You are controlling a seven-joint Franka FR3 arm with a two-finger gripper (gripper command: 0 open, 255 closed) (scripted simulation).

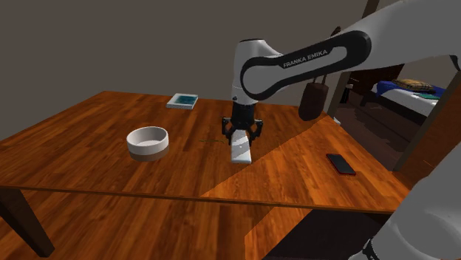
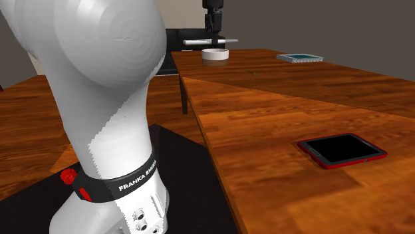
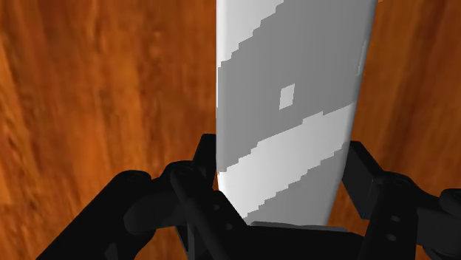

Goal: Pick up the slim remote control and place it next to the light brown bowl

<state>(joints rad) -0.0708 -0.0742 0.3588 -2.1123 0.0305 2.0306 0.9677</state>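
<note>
My gripper (image 1: 241,135) is shut on the slim white-and-grey remote control (image 1: 240,151), which hangs well above the wooden table (image 1: 89,125), near its middle. The light-coloured round bowl (image 1: 148,142) stands on the table, some way off toward the shoulder view's left. In the second exterior view the remote (image 2: 207,42) lies level under the gripper (image 2: 214,36), above and in line with the bowl (image 2: 215,56). In the wrist view both fingers (image 3: 209,156) clasp the remote's (image 3: 295,111) long sides, with bare wood behind it.
A black flat device in a red case (image 1: 341,163) (image 2: 342,149) lies near the table's edge by the stand. A blue-topped flat box (image 1: 182,100) (image 2: 300,58) sits at the far edge. A bed (image 1: 414,92) stands beyond the table.
</note>
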